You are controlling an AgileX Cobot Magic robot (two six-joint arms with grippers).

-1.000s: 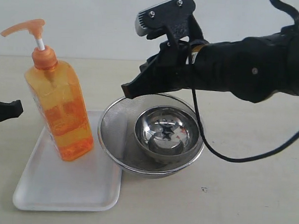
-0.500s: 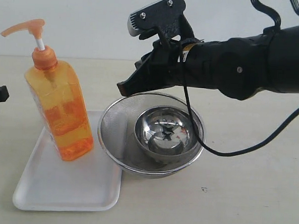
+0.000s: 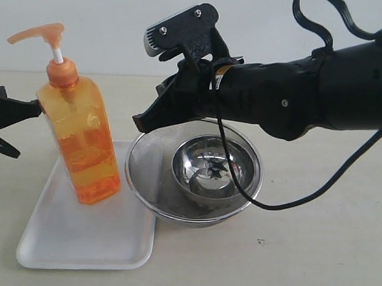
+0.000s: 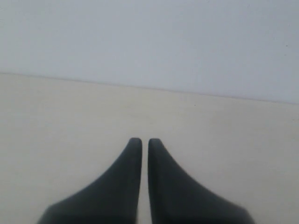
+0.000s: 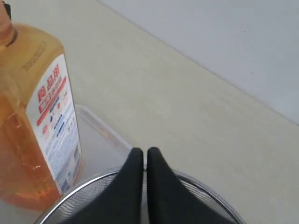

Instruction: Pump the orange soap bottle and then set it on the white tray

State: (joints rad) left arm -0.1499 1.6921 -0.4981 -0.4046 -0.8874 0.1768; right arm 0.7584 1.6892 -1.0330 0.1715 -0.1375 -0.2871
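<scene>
The orange soap bottle stands upright on the far left part of the white tray, its orange pump head raised. In the right wrist view the bottle shows its white label, with the tray beside it. My right gripper is shut and empty, hanging above the mesh bowl's rim a short way right of the bottle; its tips nearly touch. My left gripper is at the left edge, close to the bottle's shoulder. Its fingers are together over bare table.
A round steel mesh bowl overlaps the tray's right edge and holds a smaller shiny steel bowl. The mesh rim lies right under my right gripper. A black cable loops over the table on the right.
My right arm has moved left, towards the bottle. My left gripper has come in from the left edge to beside the bottle. The bottle's top has shifted slightly right.
</scene>
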